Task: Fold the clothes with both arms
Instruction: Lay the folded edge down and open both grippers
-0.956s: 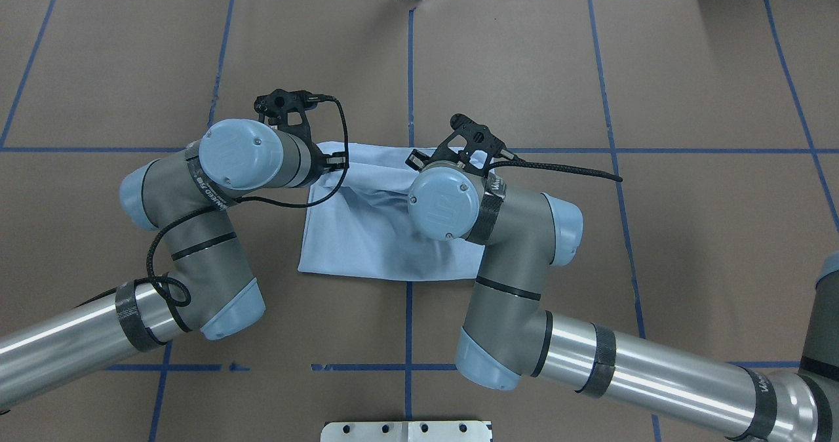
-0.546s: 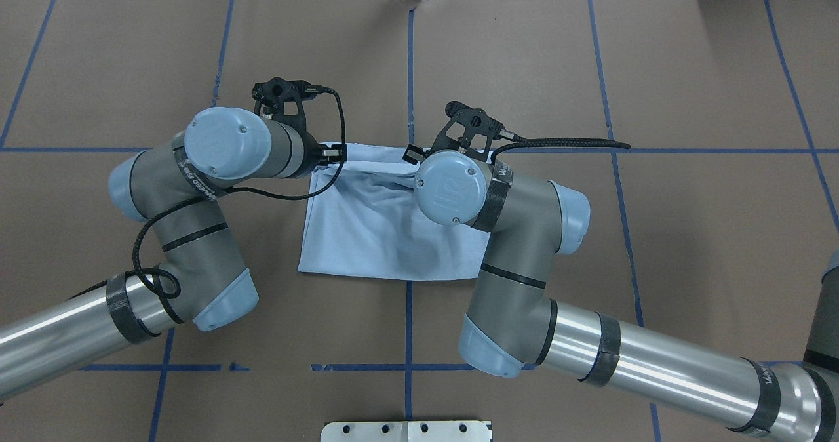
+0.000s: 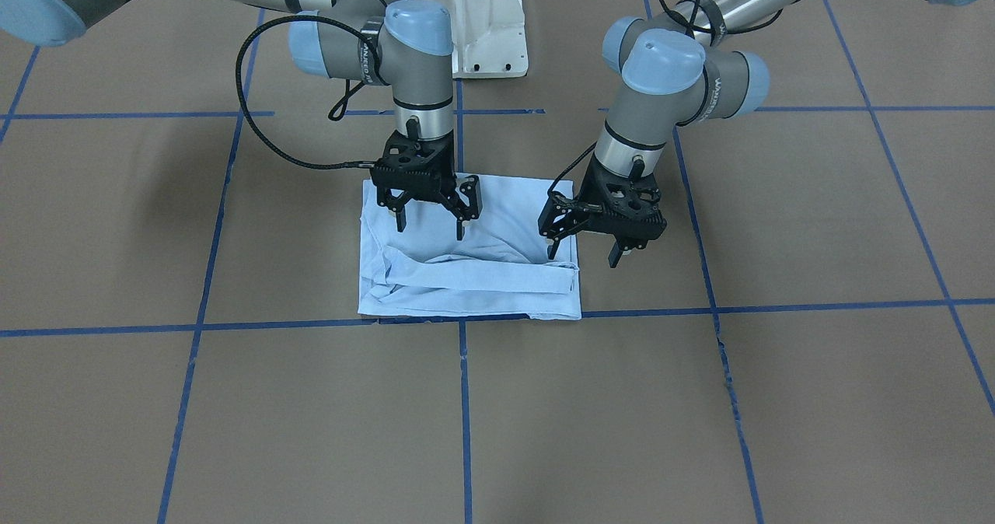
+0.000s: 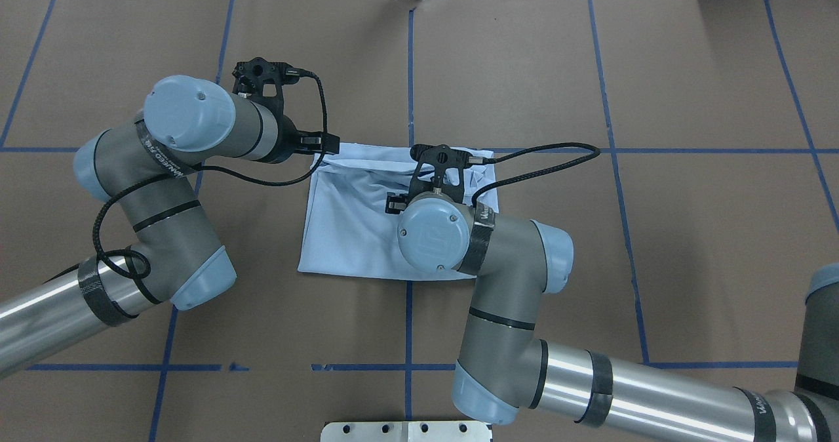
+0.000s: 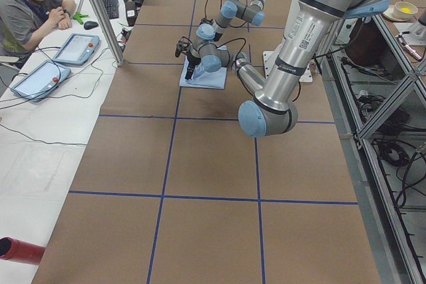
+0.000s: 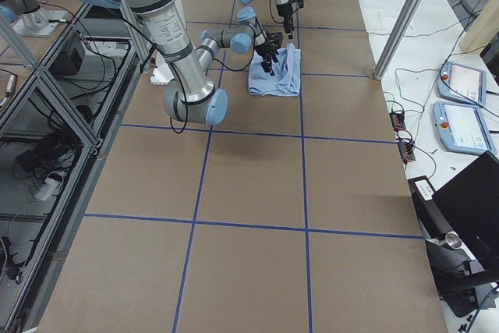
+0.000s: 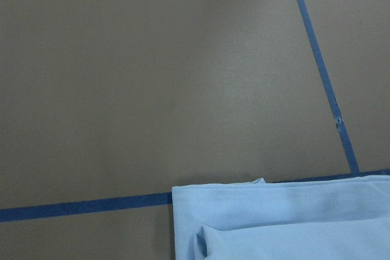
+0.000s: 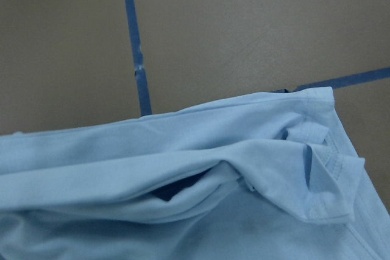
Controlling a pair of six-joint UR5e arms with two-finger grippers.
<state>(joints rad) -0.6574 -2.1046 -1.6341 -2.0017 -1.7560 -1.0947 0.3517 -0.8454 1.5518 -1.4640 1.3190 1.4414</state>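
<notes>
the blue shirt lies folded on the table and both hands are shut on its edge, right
No: the right hand and the left hand are open, jaws apart, gripping nothing, as the exterior front-facing view shows. The shirt does lie folded on the table.

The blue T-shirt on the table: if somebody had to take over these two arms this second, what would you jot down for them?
Left gripper: open, empty, above the T-shirt at its edge on the robot's left.
Right gripper: open, empty, above the T-shirt, towards the robot's right.
T-shirt: lies on the table as a rough rectangle; the edge far from the robot is bunched.
Done: folded compact, nothing held.
Left: probably smoothing that rumpled edge, perhaps another fold.
</notes>
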